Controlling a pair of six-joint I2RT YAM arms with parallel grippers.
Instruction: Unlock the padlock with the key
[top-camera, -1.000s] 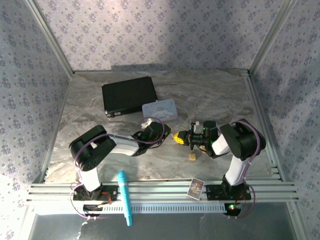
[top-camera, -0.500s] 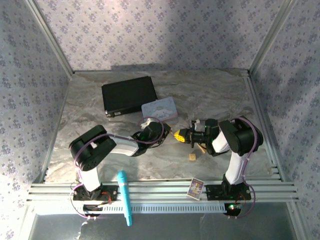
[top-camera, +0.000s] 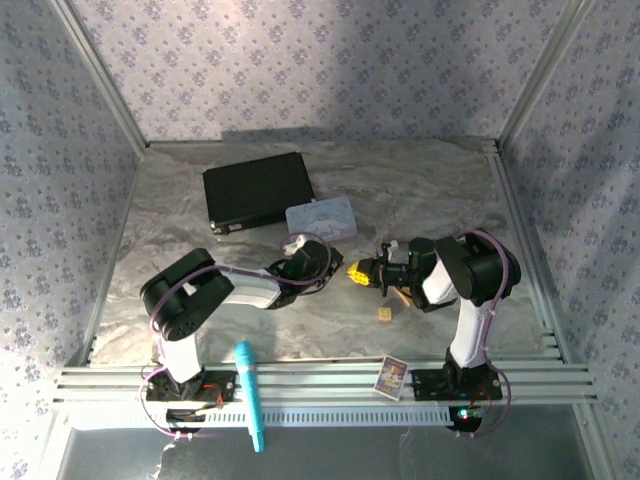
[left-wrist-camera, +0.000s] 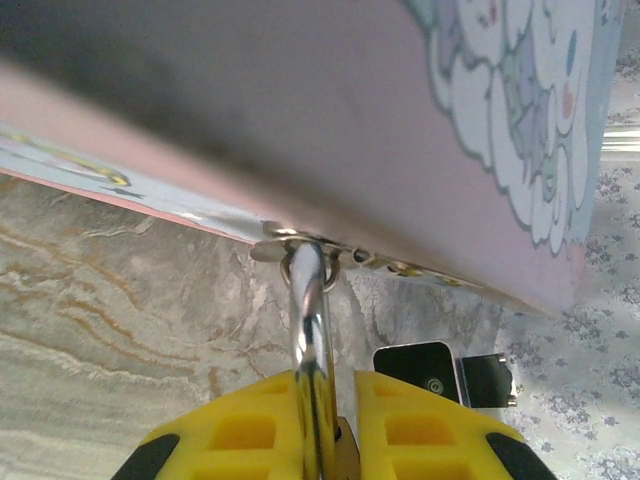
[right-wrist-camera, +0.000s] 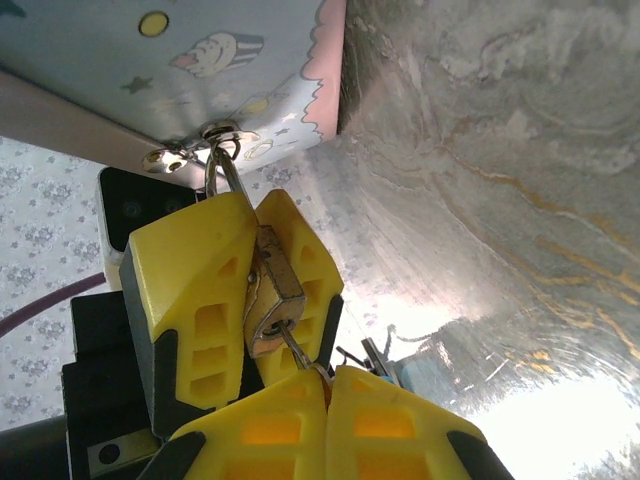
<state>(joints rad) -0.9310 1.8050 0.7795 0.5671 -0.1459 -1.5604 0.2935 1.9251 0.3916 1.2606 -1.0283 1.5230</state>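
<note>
The left claw (left-wrist-camera: 322, 440) was clamped on the padlock (right-wrist-camera: 268, 292), gripping its brass body. The shackle (left-wrist-camera: 310, 320) ran up through the hasp (left-wrist-camera: 300, 242) on the pastel tin (top-camera: 320, 216). The right claw (right-wrist-camera: 326, 395) was pressed together on the key (right-wrist-camera: 297, 354), tip seated in the keyhole at the padlock's lower end. The padlock sat at the tin's edge, mid-table (top-camera: 430, 190), between both claws.

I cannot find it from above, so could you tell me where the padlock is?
Right wrist view, mid-frame: the padlock is clamped in the left hand, its shackle hooked to the pastel tin above, the key just below.
</note>
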